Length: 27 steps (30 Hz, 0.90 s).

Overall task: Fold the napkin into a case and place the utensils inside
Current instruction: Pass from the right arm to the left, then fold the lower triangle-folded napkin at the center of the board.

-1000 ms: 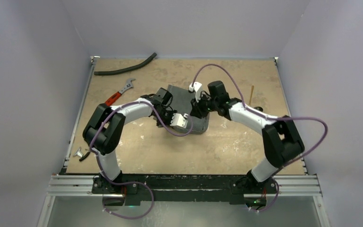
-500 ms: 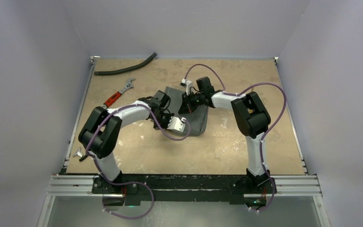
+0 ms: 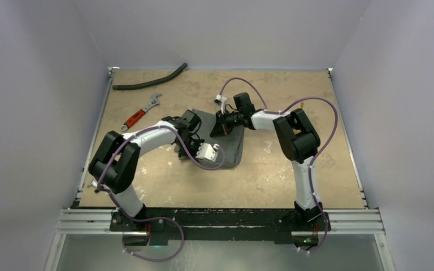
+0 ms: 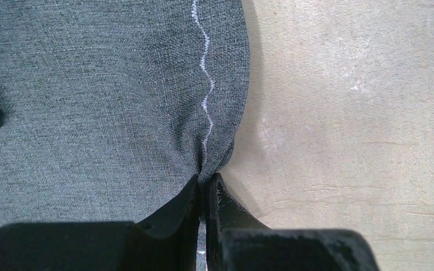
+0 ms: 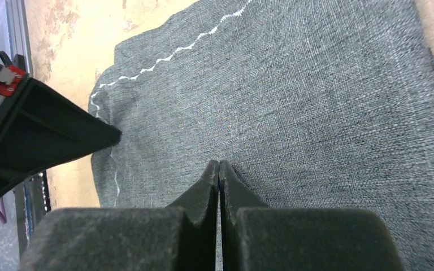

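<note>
The napkin (image 3: 234, 145) lay near the middle of the desk (image 3: 271, 175), partly doubled over, with both arms reaching in over it. The left claw (image 4: 205, 187) was pinching the napkin at its edge, right where the stitched hem line (image 4: 206, 101) ran into the tips, and the cloth puckered towards the grip. The right claw (image 5: 219, 169) was pressed together with its tips at the cloth surface. It could not be determined whether a fold of fabric was trapped between them. The utensils could not be identified with confidence in these views. A wrench (image 3: 141, 114) and a hose (image 3: 150, 81) lay well apart from the napkin at the far left.

Step in hand, as judged: forming a fold of the case.

Recommended procedure:
1. Confirm the right claw's hold before moving. If no cloth is caught, spread it, lower it onto a single layer and close again.
2. Carry both held points together, at equal height and pace, so that the hem travels parallel to the opposite edge.
3. Keep the lift low. A high lift lets the free cloth sag and twist.
4. Lay the edge down flat before releasing, left side first, to avoid dragging the fold open.
</note>
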Each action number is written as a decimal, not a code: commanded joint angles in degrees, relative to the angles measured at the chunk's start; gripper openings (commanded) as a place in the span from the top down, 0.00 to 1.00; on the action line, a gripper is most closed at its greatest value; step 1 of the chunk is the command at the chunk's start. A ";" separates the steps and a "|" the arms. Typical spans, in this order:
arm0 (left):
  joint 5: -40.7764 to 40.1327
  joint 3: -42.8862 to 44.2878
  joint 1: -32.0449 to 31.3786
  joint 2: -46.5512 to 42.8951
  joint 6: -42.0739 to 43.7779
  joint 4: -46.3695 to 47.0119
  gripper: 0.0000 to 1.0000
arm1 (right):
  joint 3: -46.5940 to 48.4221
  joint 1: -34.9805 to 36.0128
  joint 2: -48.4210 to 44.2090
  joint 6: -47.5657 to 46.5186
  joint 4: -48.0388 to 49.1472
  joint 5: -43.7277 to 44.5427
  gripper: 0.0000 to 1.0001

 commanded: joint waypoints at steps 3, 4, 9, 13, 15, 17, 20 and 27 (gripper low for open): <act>-1.24 2.71 0.05 -1.48 -6.65 3.25 1.00 | -1.86 1.50 1.44 1.99 1.70 1.12 1.00; -1.28 3.73 0.08 -0.98 -7.61 3.42 1.00 | -2.66 1.62 1.19 2.14 1.92 1.73 1.00; -2.20 5.98 0.06 -0.07 -11.13 6.68 1.00 | -8.14 1.80 -0.46 2.44 4.12 4.76 1.00; -2.17 10.31 0.09 1.74 -13.02 7.03 1.00 | -10.51 1.82 -0.86 2.54 5.17 5.48 1.00; -2.08 12.31 0.02 2.85 -13.00 5.97 1.00 | -10.69 1.83 -0.82 1.91 4.59 5.52 1.00; -2.19 14.05 -0.02 3.93 -12.66 4.93 1.00 | -10.74 1.83 -0.90 1.44 3.89 5.08 1.00; -2.71 16.02 0.01 5.36 -12.20 4.09 1.00 | -10.75 1.86 -1.12 0.73 3.58 5.01 1.00; -3.26 20.19 0.04 9.07 -12.82 4.63 1.00 | -11.19 1.91 -1.30 0.20 3.40 3.17 1.00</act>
